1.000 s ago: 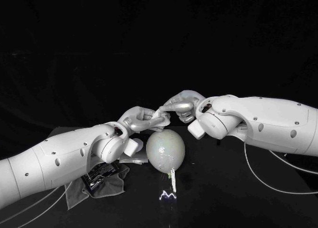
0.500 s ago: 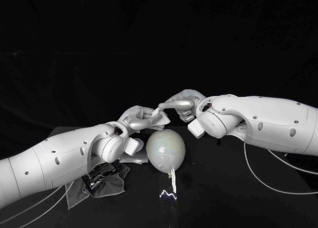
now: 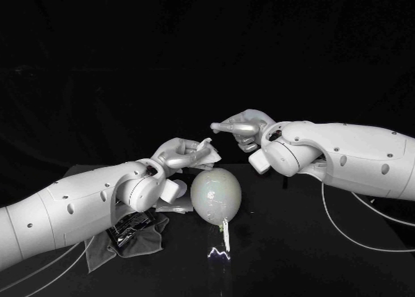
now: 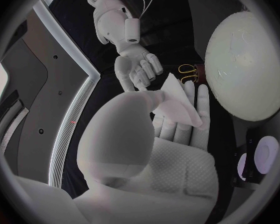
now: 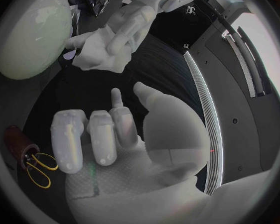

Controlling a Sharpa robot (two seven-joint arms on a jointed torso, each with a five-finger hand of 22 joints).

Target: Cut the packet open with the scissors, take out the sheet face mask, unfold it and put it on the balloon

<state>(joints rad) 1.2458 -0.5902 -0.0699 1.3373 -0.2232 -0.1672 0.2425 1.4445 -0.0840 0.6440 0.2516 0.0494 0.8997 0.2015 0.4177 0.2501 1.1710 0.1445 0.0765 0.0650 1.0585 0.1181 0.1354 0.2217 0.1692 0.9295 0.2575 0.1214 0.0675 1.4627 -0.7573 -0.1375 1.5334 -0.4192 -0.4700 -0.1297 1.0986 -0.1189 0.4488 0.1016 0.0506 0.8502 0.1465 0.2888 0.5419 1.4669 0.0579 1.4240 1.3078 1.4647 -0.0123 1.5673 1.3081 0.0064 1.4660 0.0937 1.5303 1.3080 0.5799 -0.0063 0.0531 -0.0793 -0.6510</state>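
**Mask pinched in left hand above balloon; right hand empty**

Head view: The left hand (image 3: pixel 179 156) is raised over the far edge of the table (image 3: pixel 288 247), thumb and fingers pinching a folded white sheet face mask (image 3: pixel 205 148). The right hand (image 3: pixel 236 129) sits higher and just beside it, clear of the mask, fingers curled in on nothing. A pale balloon (image 3: pixel 217 195) lies mid-table, below both hands. The packet (image 3: pixel 129 228) rests on a grey cloth (image 3: pixel 145 242) near the table's left edge.

Left wrist view: The left hand (image 4: pixel 174 144) has its thumb pressed across the sheet face mask (image 4: pixel 177 102) against its fingers. The right hand (image 4: pixel 137 72) is opposite, the balloon (image 4: pixel 246 67) alongside, and yellow-handled scissors (image 4: pixel 189 70) lie between them.

Right wrist view: The right hand (image 5: pixel 115 149) has most fingers folded to the palm and one raised, with nothing held. The left hand (image 5: pixel 130 27) holds the mask (image 5: pixel 93 55) beside the balloon (image 5: pixel 31 35). The scissors (image 5: pixel 37 167) stand in a dark holder.
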